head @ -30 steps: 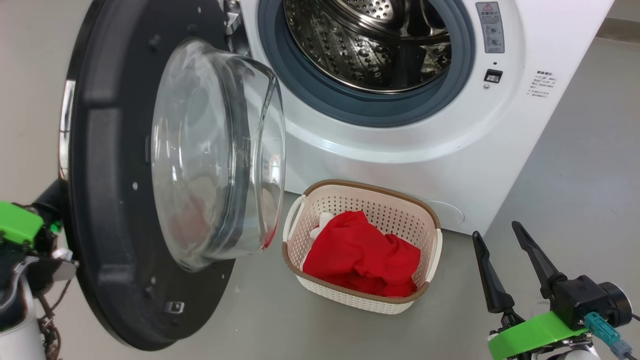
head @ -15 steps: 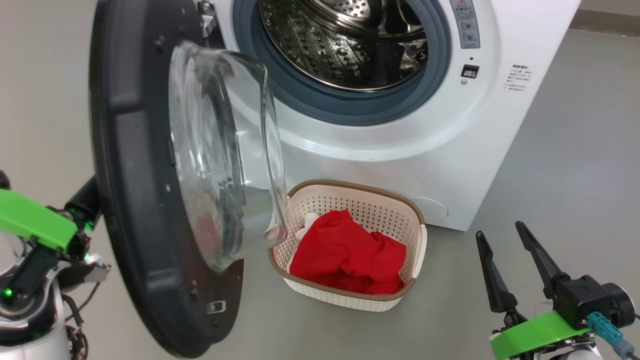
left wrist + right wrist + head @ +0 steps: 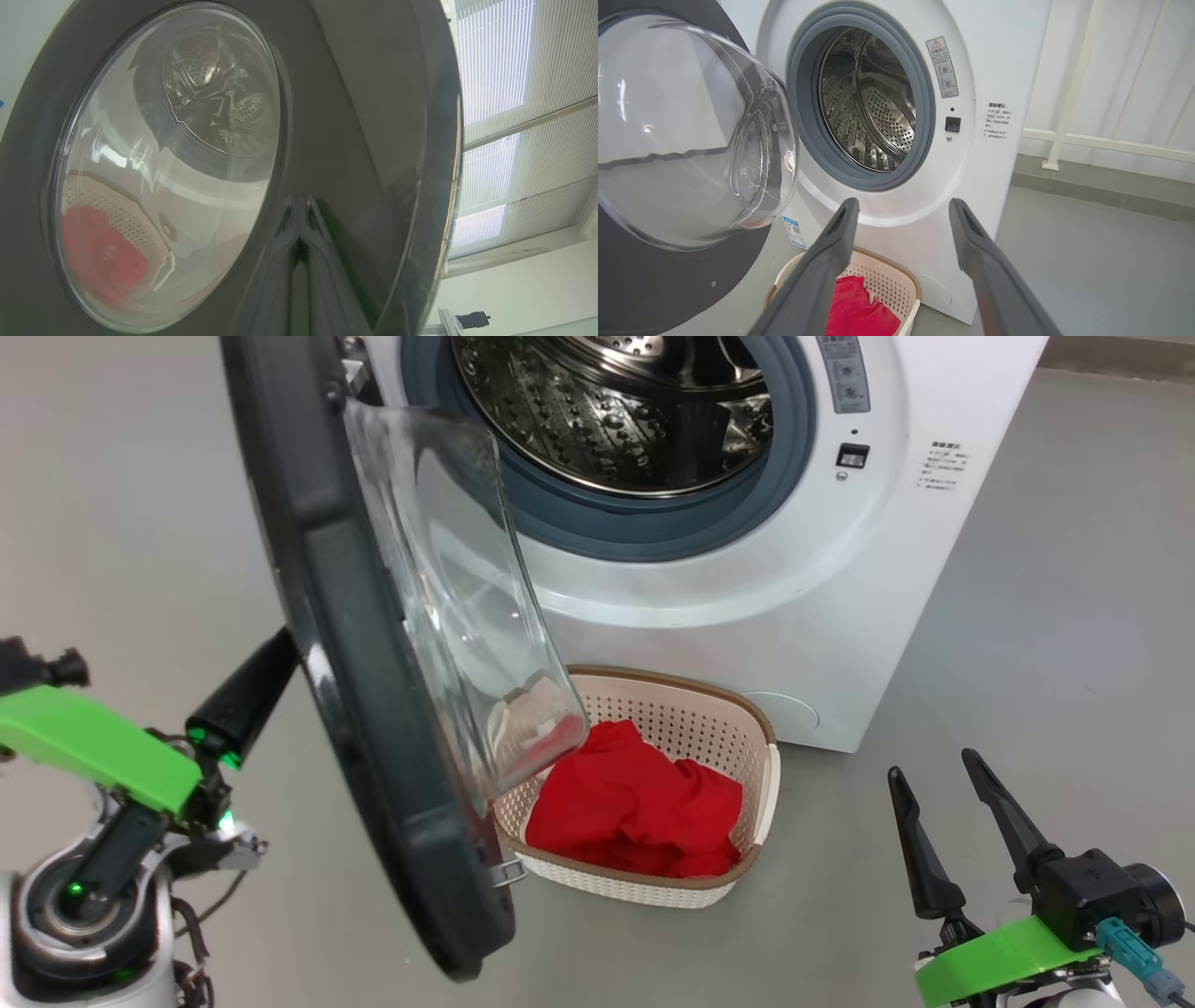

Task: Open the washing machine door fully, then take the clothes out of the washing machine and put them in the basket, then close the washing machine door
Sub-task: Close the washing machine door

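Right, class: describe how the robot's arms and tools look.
The left tool and right tool each have two long, tapering dark fingers and a bright green bracket. The right carries a teal plug; the left wrist is pale, with small green lights and dark wires.

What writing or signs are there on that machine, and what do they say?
Nothing can be read for sure.
Grey sticker on the washing machine: a red warning triangle, print too small.
Printed lines right of it: too small.
Blue label low on its front: blurred.
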Tool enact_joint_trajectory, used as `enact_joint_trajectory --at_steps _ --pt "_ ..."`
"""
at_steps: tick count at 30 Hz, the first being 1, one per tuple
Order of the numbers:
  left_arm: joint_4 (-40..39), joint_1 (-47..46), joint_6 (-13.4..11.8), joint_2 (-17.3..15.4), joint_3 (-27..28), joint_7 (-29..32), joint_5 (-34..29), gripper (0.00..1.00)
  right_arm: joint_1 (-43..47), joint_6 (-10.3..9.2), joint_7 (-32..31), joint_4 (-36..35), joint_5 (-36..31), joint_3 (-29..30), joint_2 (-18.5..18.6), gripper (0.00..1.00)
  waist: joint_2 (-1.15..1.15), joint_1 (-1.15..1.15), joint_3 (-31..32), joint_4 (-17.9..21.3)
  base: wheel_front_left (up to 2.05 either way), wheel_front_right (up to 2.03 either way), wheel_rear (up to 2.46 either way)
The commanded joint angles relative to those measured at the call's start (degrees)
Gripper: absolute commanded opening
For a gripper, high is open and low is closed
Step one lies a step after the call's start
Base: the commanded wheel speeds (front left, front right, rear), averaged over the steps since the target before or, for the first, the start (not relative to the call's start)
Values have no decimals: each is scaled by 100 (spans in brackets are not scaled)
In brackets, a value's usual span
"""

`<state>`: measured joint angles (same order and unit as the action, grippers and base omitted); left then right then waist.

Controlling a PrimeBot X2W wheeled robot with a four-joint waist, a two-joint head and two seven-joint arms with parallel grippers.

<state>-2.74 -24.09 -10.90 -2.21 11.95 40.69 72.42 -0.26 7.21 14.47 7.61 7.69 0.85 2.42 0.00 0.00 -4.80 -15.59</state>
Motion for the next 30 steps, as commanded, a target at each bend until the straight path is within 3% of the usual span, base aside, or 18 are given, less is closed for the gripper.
enact_joint_trajectory --at_steps 1,13,30 --pt "-234 -14 -17 -69 32 0 86 0 -204 28 52 -133 66 -152 45 100 0 0 -17 32 0 0 0" --pt "-184 -37 -79 -67 -458 -444 617 0 -279 28 52 -139 127 -149 45 100 0 0 -163 367 0 0 0" --pt "248 -297 37 -67 -944 -1079 1394 0 -390 28 52 -130 187 -126 45 100 0 0 -280 837 0 0 0"
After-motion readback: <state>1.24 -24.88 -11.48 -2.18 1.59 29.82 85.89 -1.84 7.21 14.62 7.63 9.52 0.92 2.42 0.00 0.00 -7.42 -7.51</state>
